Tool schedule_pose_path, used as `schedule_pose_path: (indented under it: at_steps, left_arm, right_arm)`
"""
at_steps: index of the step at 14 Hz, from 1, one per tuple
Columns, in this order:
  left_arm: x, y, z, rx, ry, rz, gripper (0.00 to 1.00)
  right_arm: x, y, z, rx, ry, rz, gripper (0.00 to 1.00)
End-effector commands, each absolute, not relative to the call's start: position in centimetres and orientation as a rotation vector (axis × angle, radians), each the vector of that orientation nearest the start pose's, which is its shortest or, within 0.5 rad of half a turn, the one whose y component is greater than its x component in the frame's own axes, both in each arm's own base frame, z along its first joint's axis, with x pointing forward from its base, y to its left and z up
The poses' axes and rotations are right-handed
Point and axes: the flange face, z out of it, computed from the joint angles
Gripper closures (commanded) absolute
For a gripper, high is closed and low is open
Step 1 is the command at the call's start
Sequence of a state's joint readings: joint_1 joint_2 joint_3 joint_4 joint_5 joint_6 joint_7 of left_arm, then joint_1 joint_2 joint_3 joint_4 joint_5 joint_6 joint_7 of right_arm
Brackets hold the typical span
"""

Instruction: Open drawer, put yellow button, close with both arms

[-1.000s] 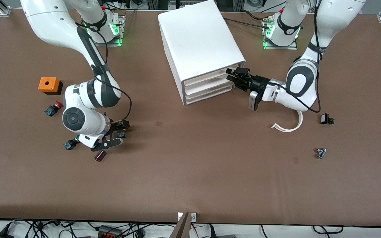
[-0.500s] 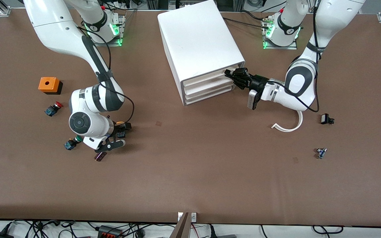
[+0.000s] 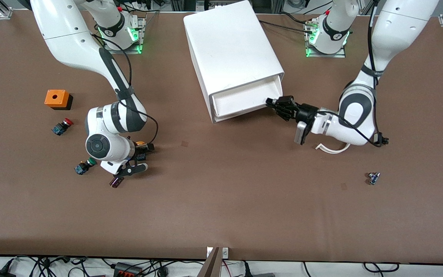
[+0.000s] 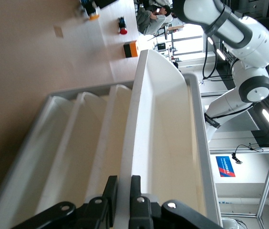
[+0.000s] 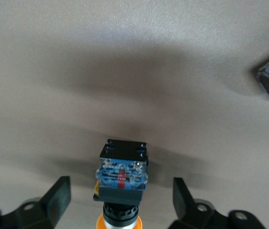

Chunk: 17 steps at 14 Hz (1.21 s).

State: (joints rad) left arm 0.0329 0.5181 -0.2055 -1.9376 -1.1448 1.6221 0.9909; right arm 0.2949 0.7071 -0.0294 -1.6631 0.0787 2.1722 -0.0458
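Note:
The drawer (image 3: 240, 100), the top one of the white cabinet (image 3: 233, 46), stands partly pulled out. My left gripper (image 3: 276, 104) is shut on its front rim at the corner toward the left arm's end. In the left wrist view the fingers (image 4: 135, 191) pinch the rim and the drawer's bare white inside (image 4: 165, 143) shows. The yellow button (image 3: 141, 145) lies on the table toward the right arm's end. My right gripper (image 3: 141, 157) is low over it, open, one finger on each side. In the right wrist view the button (image 5: 122, 174) lies between the spread fingers (image 5: 60, 195), untouched.
Close to the button lie an orange box (image 3: 57, 98), a red-capped switch (image 3: 62, 126), a green-capped switch (image 3: 83, 166) and a dark maroon part (image 3: 116, 181). A white curved strip (image 3: 331, 148) and a small blue part (image 3: 373, 177) lie toward the left arm's end.
My left gripper closed on the top drawer's rim and pulled it out toward the front camera. My right gripper shifted slightly and settled around the yellow button.

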Motion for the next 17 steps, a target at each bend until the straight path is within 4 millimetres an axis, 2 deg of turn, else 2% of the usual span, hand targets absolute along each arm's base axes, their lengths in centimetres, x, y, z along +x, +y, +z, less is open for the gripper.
schedule_pose_path:
  at_steps: [1,3,4,5,6,7,8,10,11,12,15,17]
  left_arm:
    - [57.0,-17.7,21.3,1.762,-0.492,-0.225,0.98]
    - [58.0,-17.3,21.3,1.767,-0.491,-0.208,0.94]
    - [58.1,-17.2,21.3,1.771,-0.484,-0.211,0.85]
    - [58.4,-17.1,21.7,1.773,-0.485,-0.203,0.73]
    - [58.9,-16.8,22.0,1.780,-0.486,-0.192,0.54]
    - [59.1,-16.3,22.0,1.788,-0.484,-0.184,0.35]
    - [59.3,-15.9,22.3,1.787,-0.492,-0.165,0.00]
    - [60.8,-14.0,24.0,1.803,-0.486,-0.122,0.00]
    - [61.9,-12.5,25.2,1.833,-0.495,-0.109,0.00]
    - [62.5,-11.9,26.3,1.862,-0.487,-0.147,0.00]
    - [63.8,-11.2,31.5,1.971,-0.408,-0.292,0.00]
    - [64.1,-10.5,35.0,2.126,-0.340,-0.370,0.00]
  right_arm:
    - [63.5,17.9,17.6,-3.084,-0.398,0.319,0.25]
    - [63.6,17.9,17.7,-3.084,-0.398,0.317,0.49]
    - [63.5,17.9,17.7,-3.084,-0.398,0.320,0.59]
    - [63.5,17.9,17.7,-3.085,-0.400,0.319,0.73]
    - [63.6,17.9,17.9,-3.083,-0.399,0.315,0.86]
    - [63.8,18.0,18.3,-3.084,-0.397,0.305,0.93]
    - [64.5,17.9,19.3,-3.077,-0.407,0.277,0.98]
    - [65.5,18.0,22.3,-3.069,-0.409,0.267,1.00]
    - [66.2,18.4,24.5,-3.066,-0.418,0.244,1.00]
    - [66.7,18.6,26.7,-3.064,-0.424,0.232,1.00]
    - [68.1,20.2,34.3,-3.045,-0.450,0.171,1.00]
    - [68.5,23.1,39.7,-3.015,-0.507,0.100,1.00]
